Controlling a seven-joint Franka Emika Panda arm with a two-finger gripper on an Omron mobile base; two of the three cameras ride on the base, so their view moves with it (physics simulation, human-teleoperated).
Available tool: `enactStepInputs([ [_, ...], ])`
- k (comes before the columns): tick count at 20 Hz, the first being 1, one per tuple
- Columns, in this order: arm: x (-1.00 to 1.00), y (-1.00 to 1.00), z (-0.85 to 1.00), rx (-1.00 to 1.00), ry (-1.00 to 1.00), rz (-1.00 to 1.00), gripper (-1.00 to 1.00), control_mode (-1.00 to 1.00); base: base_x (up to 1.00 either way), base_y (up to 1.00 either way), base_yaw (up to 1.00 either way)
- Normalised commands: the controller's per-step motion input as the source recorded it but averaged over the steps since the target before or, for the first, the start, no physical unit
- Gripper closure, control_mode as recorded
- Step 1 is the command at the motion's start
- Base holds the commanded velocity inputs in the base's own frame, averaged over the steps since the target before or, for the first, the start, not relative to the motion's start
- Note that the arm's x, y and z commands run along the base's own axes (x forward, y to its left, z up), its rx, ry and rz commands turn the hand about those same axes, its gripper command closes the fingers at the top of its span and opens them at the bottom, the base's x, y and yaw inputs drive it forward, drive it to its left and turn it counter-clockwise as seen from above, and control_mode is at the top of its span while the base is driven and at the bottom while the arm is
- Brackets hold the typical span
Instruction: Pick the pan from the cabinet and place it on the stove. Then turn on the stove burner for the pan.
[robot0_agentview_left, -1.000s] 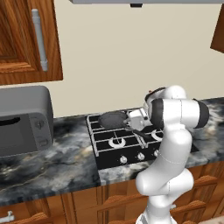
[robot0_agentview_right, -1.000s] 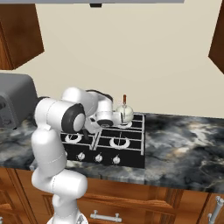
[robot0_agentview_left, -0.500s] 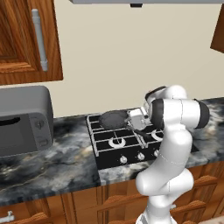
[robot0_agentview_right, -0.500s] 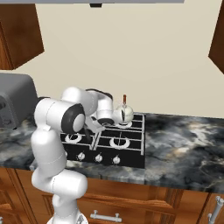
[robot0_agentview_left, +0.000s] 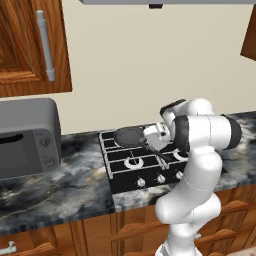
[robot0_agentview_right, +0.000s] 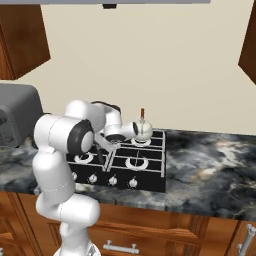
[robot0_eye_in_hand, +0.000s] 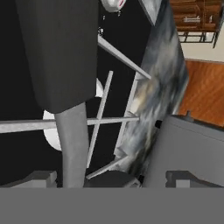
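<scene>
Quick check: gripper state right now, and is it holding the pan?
Gripper: open, holding nothing. The pan sits on the stove, with its handle between the spread fingertips.

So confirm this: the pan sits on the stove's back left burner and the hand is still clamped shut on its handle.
Not shut. The left base view shows the pan on the stove at back left, but in the hand view the hand is open, its fingers apart beside the handle.
</scene>
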Motion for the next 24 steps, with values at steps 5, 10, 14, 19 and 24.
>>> enactStepInputs([
  [5,0.00,-0.01,0.00,-0.14,-0.06,-0.09,-1.00,-1.00,0.00,0.00,0.00],
  [10,0.00,0.00,0.01,-0.15,-0.09,-0.09,-1.00,-1.00,0.00,0.00,0.00],
  [14,-0.24,0.00,0.21,-0.12,-0.06,-0.09,-1.00,-1.00,0.00,0.00,0.00],
  [19,-0.75,0.00,0.48,-0.03,-0.04,-0.06,-1.00,-1.00,0.00,0.00,0.00],
  [24,-0.66,0.00,0.70,-0.06,0.00,-0.04,-1.00,-1.00,0.00,0.00,0.00],
])
